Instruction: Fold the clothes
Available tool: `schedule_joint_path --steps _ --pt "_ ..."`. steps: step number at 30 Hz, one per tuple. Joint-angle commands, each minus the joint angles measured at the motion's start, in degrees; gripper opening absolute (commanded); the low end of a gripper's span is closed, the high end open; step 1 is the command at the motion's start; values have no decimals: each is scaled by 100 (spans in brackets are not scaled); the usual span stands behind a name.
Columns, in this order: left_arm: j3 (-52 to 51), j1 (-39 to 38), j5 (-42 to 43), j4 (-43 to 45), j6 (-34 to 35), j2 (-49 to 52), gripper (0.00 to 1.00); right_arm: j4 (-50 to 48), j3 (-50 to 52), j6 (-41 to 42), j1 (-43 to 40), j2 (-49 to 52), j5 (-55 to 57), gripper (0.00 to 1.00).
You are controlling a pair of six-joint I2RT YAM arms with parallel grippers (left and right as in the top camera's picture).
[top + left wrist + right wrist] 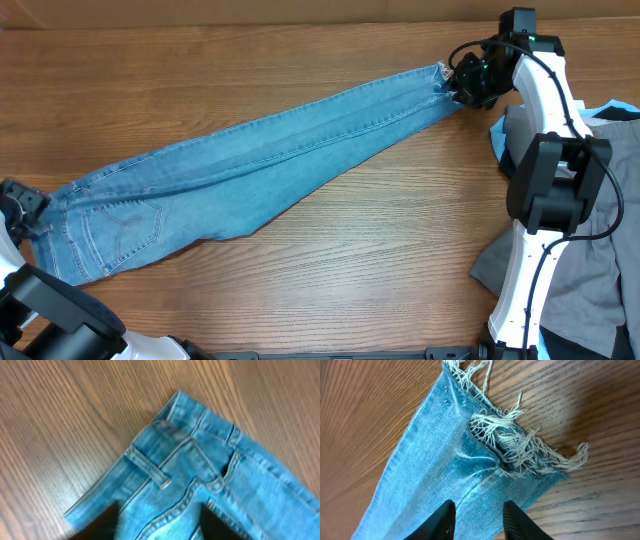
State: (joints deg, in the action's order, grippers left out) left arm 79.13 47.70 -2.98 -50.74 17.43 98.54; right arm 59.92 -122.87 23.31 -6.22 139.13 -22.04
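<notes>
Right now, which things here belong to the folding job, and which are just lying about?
On the job: jeans, left tool over the waistband, right tool over the frayed hem.
Lying about: grey garment and pale-blue piece at the right edge; table.

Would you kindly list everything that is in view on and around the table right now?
jeans: one, light blue, laid diagonally across the table, waistband at the left, frayed hems at the far right.
grey garment: one, grey, crumpled at the right edge, partly behind the right arm.
pale-blue piece: one, pale blue, showing at the far side of that pile.
table: one, brown wood, beneath everything.
left arm: one, white and black, near left corner.
right arm: one, white and black, right side.
left gripper: one, black, open over the waistband.
right gripper: one, black, open over the frayed hems.
</notes>
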Motion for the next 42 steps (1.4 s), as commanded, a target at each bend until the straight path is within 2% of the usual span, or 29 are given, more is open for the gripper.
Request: schedule_joint_path --steps 1,2,5,7,13,18,19,22,26,30,34,36,38,42 --pt "118 -26 125 -269 -310 35 24 -190 94 245 26 -238 96 30" --pt "118 -28 192 -304 -363 35 17 -284 144 245 37 -238 92 30" --pt "118 -50 573 -354 -562 35 8 -682 422 245 81 -238 94 31" --pt "118 -50 804 -396 -684 35 8 -988 640 245 107 -238 94 36" --pt "116 -50 1051 -649 -828 35 9 -1727 1300 481 133 -238 90 36" --pt "116 -50 1049 -778 -850 35 11 -1816 1381 479 138 -240 -92 21" --pt "116 -50 1051 -785 -850 35 11 -1781 1316 442 138 -249 -247 13" --pt "116 -50 1051 -782 -850 35 11 -1690 1141 374 98 -291 -776 5" --pt "116 -50 1051 -782 -848 35 12 -1794 791 695 90 -413 -1373 4" --pt "116 -50 1051 -780 -846 35 12 -2811 658 1419 90 -413 -1617 4" --pt "116 -50 1051 -815 -848 35 16 -2280 658 1397 87 -413 -1558 5" --pt "116 -50 1049 -817 -850 35 17 -1864 660 901 83 -411 -1480 15" --pt "116 -50 1047 -811 -870 35 18 -1239 660 476 83 -411 -802 19" --pt "116 -50 1049 -824 -870 35 19 -990 752 433 85 -387 -22 19"
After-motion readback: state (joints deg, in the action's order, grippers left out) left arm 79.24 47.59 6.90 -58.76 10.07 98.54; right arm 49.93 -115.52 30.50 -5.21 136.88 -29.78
